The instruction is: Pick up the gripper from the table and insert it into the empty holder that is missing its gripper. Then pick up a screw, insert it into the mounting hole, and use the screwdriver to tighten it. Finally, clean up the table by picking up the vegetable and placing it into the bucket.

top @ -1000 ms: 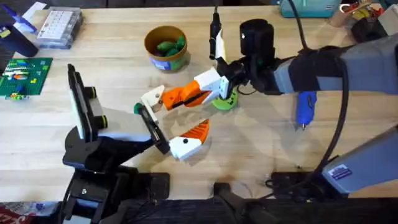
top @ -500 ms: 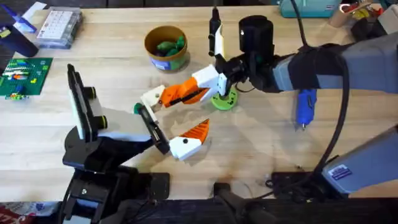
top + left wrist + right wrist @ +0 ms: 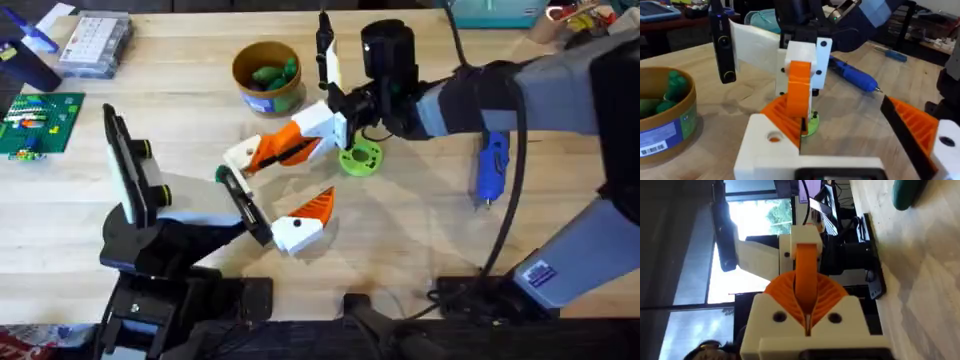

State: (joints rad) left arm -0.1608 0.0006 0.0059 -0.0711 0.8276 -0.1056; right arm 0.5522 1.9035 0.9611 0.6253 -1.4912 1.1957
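Observation:
The cream-white gripper point(image 3: 243, 157) hangs just above the table, pinched by my right gripper point(image 3: 258, 155), whose long orange fingers point(image 3: 806, 280) are shut on it. It sits beside a green vegetable lying partly under the holder point(image 3: 248, 208), the black bar at my left arm's end. The holder's single orange wedge finger point(image 3: 320, 207) stands well apart from the piece point(image 3: 771, 147). The blue screwdriver point(image 3: 491, 168) lies at the right. The bucket point(image 3: 236, 68) stands at the back with green vegetable point(image 3: 272, 72) inside. A screw is too small to make out.
A flat green disc with holes point(image 3: 362, 158) lies just right of the orange fingers. At the far left are a clear parts box point(image 3: 95, 45) and a green studded plate point(image 3: 40, 120). The right arm's grey sleeve point(image 3: 530, 85) spans the right side.
The right arm's wrist has swung left and farther back, turning the orange fingers. The cream-white piece stays almost where it was, beside the green vegetable. The left arm has not moved.

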